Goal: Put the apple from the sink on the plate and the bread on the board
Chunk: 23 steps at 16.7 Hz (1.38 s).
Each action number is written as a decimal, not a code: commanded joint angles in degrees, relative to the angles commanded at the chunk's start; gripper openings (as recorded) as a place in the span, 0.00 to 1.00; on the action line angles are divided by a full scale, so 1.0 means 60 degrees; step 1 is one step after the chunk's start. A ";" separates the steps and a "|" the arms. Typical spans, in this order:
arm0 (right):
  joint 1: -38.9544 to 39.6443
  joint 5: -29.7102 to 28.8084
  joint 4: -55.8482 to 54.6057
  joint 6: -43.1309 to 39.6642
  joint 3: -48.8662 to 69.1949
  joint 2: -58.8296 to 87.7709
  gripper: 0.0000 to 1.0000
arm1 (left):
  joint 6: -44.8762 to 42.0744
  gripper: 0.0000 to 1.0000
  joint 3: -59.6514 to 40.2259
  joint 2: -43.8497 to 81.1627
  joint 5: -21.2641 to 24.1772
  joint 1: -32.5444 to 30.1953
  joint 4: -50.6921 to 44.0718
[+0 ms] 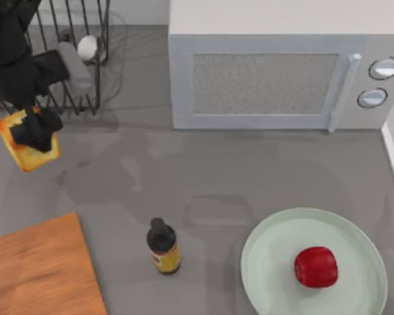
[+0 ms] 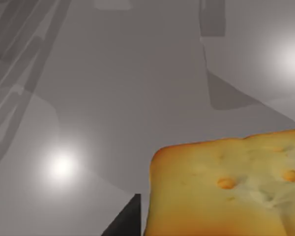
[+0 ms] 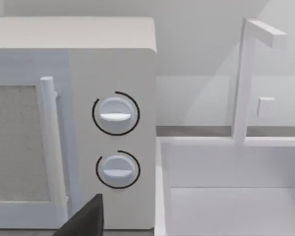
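At nine o'clock on the grey counter [image 1: 203, 170], the left pincer [image 1: 34, 131] of the black AgileX arm is pinching the cube-like chunk of bread with golden-orange crust and pale porous sides [image 1: 23, 151]; the bread hangs tilted, its lower corner toward six o'clock; the left wrist view shows its spotted yellow face [image 2: 236, 191] close up with one dark finger [image 2: 125, 221] beside it; behind the arm, at eleven o'clock, stands a black wire rack [image 1: 85, 59] holding a small white egg-like ball [image 1: 87, 47]; at seven o'clock lies the flat orange-brown wooden cutting board with visible grain [image 1: 39, 269], apart from the bread; at five o'clock sits the large round pale mint-green plate with shallow rim [image 1: 269, 262]; the small glossy red apple [image 1: 316, 267] rests on it, near its centre; at six o'clock, between board and plate, stands a small dark bottle with a yellow label [image 1: 163, 246], upright; at twelve to two o'clock stands a white microwave oven with two round dials [image 1: 262, 72]; the right wrist view faces those dials [image 3: 115, 114] and a white sink basin [image 3: 236, 196] beside the oven; a dark finger edge [image 3: 86, 219] of the right pincer shows there; whether that pincer is spread or pressed together cannot be told.
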<state>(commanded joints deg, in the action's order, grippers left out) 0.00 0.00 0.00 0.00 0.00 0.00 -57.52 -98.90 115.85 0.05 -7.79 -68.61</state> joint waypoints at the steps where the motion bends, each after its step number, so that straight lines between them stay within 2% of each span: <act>1: 0.0000 0.0000 0.0000 0.0000 0.0000 0.0000 1.00 | 0.0023 0.00 -0.0183 -0.0119 -0.0001 0.0000 -0.0196; 8: 0.0000 0.0000 0.0000 0.0000 0.0000 0.0000 1.00 | 0.0238 0.00 -0.0077 -0.0125 0.0070 0.0010 -0.0388; 12: 0.0000 0.0000 0.0000 0.0000 0.0000 0.0000 1.00 | 0.1536 0.00 0.0150 -0.0281 0.0045 -0.0025 -0.0510; 17: 0.0000 0.0000 0.0000 0.0000 0.0000 0.0000 1.00 | 0.5321 0.00 0.0988 -0.0862 -0.0024 -0.0139 -0.0722; 23: 0.0000 0.0000 0.0000 0.0000 0.0000 0.0000 1.00 | 1.1730 0.00 0.3024 -0.2251 -0.0133 -0.0267 -0.0844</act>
<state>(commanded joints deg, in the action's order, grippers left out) 0.00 0.00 0.00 0.00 0.00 0.00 12.86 -80.75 102.35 -0.74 -9.39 -73.67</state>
